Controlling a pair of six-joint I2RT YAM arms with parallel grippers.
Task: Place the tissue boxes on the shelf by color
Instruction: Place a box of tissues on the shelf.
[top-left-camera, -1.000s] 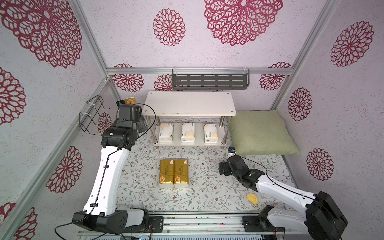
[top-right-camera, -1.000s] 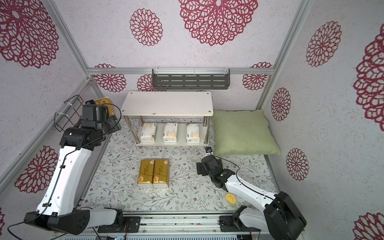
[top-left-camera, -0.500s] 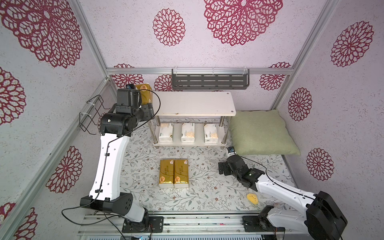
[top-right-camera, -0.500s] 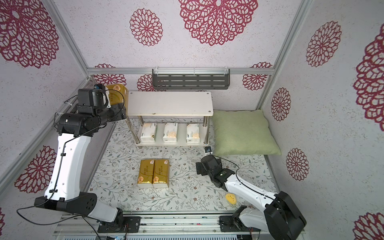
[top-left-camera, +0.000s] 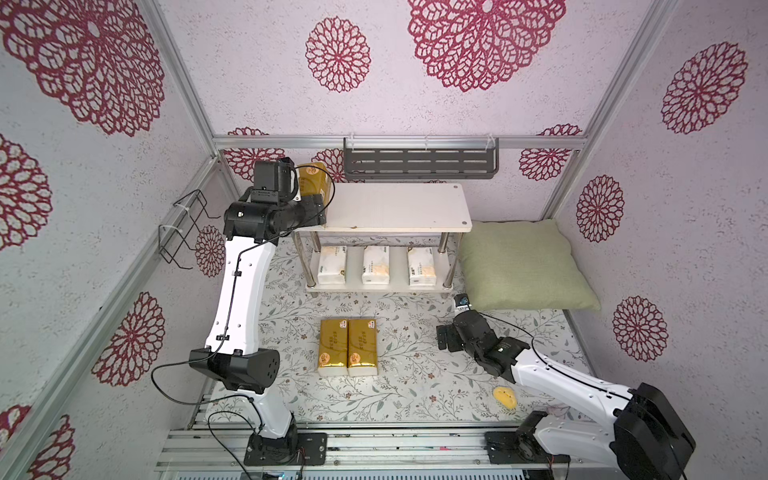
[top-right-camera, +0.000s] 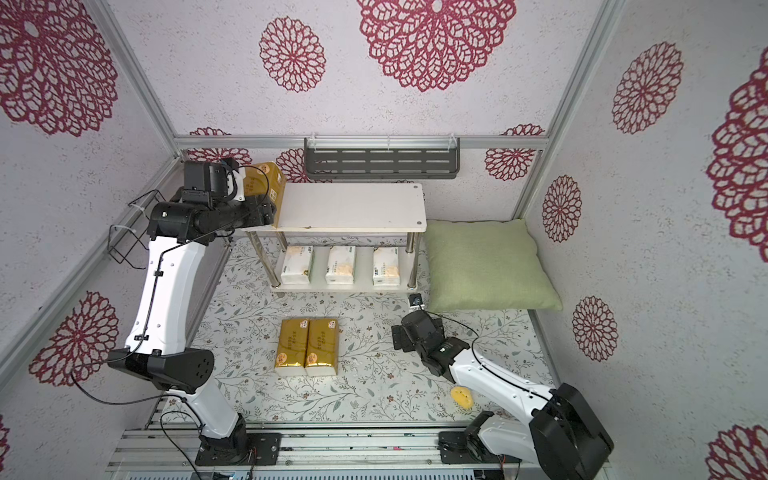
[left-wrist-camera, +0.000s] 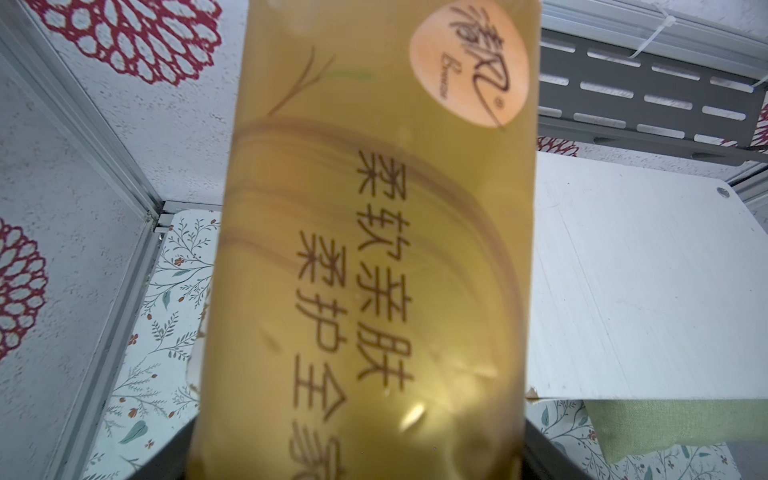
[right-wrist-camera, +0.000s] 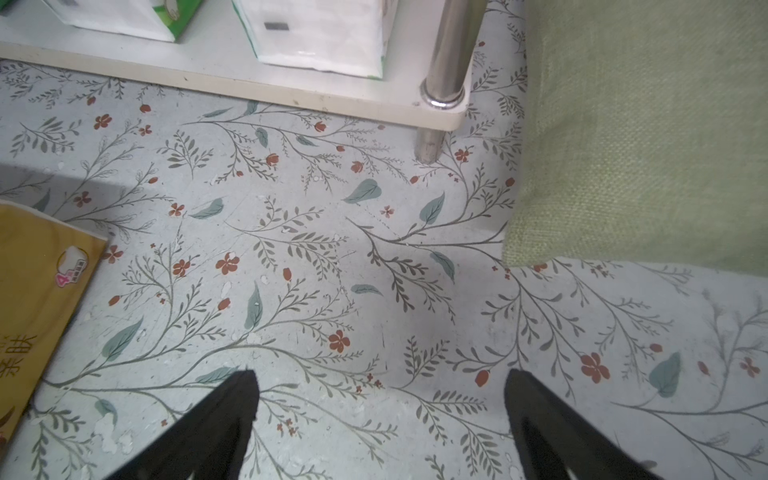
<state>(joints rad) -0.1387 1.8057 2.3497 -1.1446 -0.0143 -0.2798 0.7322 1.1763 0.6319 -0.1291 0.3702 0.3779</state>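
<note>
Left wrist view is filled by a gold tissue pack (left-wrist-camera: 374, 249), gripped at its near end by the left fingers (left-wrist-camera: 542, 457), with the shelf's bare upper board (left-wrist-camera: 644, 291) just beside it. In both top views the pack hangs at the left end of the white shelf (top-left-camera: 395, 203); whether it touches the board I cannot tell. Three white tissue packs (top-left-camera: 376, 264) sit in a row on the lower board (top-left-camera: 374, 287), and two more gold packs (top-left-camera: 348, 345) lie side by side on the desk (top-left-camera: 415, 374). The right fingers (right-wrist-camera: 232, 415) are spread wide and empty, low over the desk near the green pillow (right-wrist-camera: 644, 124). The first gold placement looks to be in hand. Next, the pack should go inward over the board and be laid flat, leaving room for two more, then be let go.
</note>
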